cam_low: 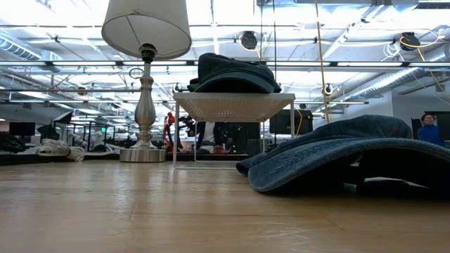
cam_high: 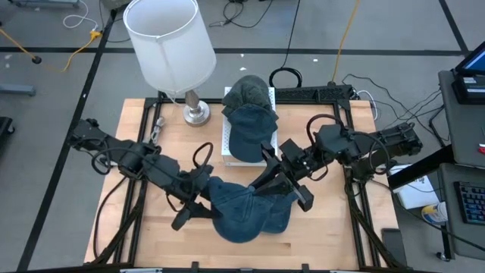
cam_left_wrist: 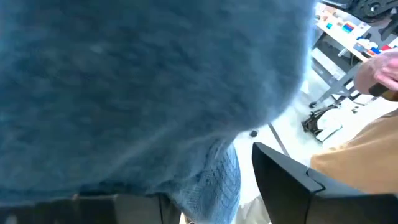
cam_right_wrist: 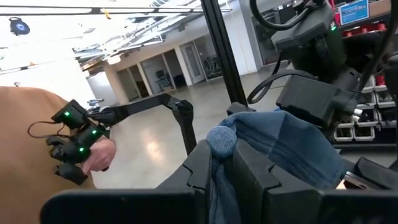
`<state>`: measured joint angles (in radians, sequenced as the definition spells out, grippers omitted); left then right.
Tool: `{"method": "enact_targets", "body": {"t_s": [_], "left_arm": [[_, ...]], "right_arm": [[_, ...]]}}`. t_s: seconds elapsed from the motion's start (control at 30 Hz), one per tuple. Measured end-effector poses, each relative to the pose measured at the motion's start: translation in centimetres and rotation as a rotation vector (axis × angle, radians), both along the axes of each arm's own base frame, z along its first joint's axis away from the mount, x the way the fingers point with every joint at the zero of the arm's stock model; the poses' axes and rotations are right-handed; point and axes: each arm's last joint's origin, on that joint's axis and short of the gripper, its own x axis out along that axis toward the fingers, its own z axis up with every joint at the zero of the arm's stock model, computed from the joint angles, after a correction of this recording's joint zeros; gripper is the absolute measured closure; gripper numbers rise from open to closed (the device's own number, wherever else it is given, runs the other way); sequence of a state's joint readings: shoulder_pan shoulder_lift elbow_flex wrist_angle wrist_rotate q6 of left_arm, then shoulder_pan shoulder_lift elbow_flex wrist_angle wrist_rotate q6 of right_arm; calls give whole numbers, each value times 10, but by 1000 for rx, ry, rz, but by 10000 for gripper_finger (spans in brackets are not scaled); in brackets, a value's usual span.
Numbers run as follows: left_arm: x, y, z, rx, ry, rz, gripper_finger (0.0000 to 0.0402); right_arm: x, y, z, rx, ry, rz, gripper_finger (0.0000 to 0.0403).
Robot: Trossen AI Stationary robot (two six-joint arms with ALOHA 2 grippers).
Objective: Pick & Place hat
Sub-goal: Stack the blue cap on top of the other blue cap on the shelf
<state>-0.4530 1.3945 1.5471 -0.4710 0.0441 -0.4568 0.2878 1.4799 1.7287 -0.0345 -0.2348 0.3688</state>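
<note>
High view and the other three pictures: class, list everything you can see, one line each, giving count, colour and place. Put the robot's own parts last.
Denim hats: two, blue, near edge of the table, between both grippers.
Stacked hats: two, dark green on blue, on the rack.
Wire rack: one, white, table's far middle.
Lamp: one, white shade, silver base, far left.
Table: one, light wood.
Person's hand: one, wearing a black green-lit device, in the room beyond.
Left gripper: one, dark, at a denim hat's left edge.
Right gripper: one, dark, shut on a denim hat's fabric.
</note>
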Motion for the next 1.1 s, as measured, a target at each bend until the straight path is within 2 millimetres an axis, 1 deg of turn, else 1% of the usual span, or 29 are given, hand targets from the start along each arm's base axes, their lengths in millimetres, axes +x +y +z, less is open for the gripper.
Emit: {"method": "enact_targets", "body": {"t_s": [0.07, 0.13, 0.23, 0.37, 0.4, 0.43, 0.53, 0.7, 0.83, 0.97, 1.1], "left_arm": [[0, 0, 0, 3, -1, -1, 231], [0, 0, 0, 2, -1, 0, 252], [0, 0, -1, -4, 11, 3, 297], [0, 0, -1, -7, 16, 4, 369], [0, 0, -1, -8, 17, 2, 383], [0, 0, -1, -9, 18, -2, 389], [-2, 1, 0, -10, 19, -5, 387], [-9, 4, 0, 13, 46, -8, 393], [-15, 7, 0, 45, 59, -18, 394], [-20, 9, 0, 67, 81, -28, 394], [-23, 9, -4, 74, 125, -59, 394]], "right_arm": [[0, 0, 0, 0, 1, 0, 373], [0, 0, 0, 0, 0, -1, 373], [-1, 0, 1, 1, -4, -3, 373], [-2, 0, 1, 7, 0, 4, 373], [-2, 1, 1, 10, 3, 9, 370], [-2, 2, 1, 11, 4, 12, 362], [-3, 5, 0, 6, 10, 21, 328], [-4, 7, 2, -31, -33, 22, 267], [-11, 3, 6, -32, -35, 19, 231], [-23, -5, 15, -55, -65, 0, 210], [-37, -21, 22, -65, -50, -45, 208]]}}
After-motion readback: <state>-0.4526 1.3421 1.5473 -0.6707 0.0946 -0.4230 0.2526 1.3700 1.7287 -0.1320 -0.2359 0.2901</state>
